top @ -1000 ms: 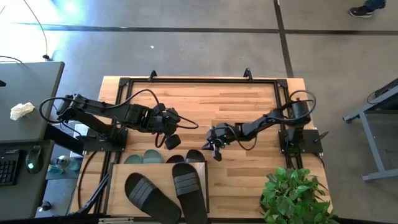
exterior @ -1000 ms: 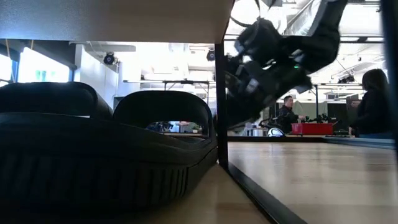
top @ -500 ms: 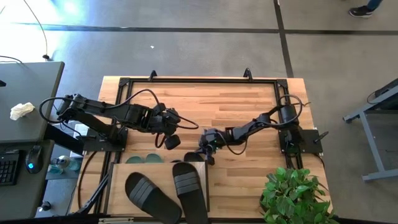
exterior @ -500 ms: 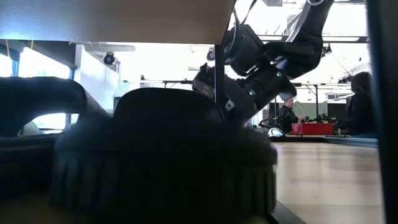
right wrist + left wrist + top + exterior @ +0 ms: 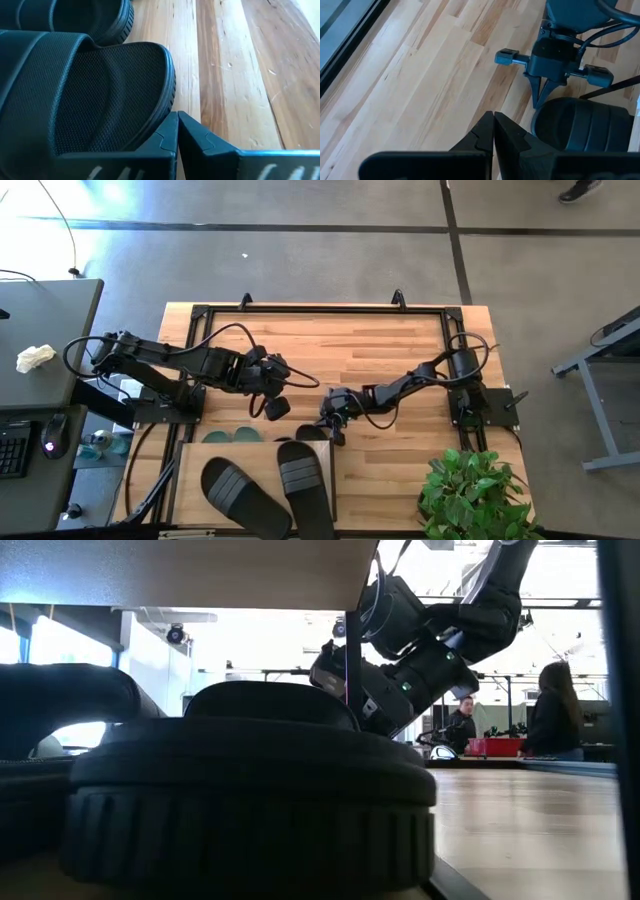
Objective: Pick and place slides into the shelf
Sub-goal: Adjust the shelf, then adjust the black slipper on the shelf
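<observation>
Currently the right gripper [image 5: 334, 420], fingers closed on nothing, nudges a black slide [image 5: 90, 105] at the shelf [image 5: 190, 470] back edge; soft, light rubber, best gripped by its strap, while the closed left gripper [image 5: 276, 406] waits nearby.

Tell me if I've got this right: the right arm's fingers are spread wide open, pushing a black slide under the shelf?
Not quite. The right gripper's fingers are shut, pressed together at the black slide's toe, as the right wrist view shows. The slide does sit at the shelf edge in the high view.
</observation>
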Available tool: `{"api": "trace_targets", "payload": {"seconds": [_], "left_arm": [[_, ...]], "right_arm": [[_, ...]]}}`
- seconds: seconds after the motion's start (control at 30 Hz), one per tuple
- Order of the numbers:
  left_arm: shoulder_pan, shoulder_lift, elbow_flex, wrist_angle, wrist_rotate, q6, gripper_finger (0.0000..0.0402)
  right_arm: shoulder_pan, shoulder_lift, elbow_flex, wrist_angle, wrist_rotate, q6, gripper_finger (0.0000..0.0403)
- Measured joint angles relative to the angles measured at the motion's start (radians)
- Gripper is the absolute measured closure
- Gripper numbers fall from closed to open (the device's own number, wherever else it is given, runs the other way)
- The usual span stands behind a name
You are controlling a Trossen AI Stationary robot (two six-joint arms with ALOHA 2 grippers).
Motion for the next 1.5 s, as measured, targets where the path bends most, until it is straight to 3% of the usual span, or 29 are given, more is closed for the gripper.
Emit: {"api": "trace_targets", "payload": {"seconds": [0.27,1.2,1.5], "left_arm": [[0.0,0.0,0.0,0.0,0.0,0.0,0.0399],[0.0,0.0,0.0,0.004,-0.011,0.0,0.0399],[-0.001,-0.006,0.063,0.027,-0.004,0.027,0.0399]], "right_arm": [[0.037,-0.012,0.002,-0.038,0.072,0.019,0.0403],[0.058,-0.086,0.001,-0.099,0.145,-0.026,0.0403],[0.014,-0.171,0.001,-0.218,0.265,-0.035,0.0403]]}}
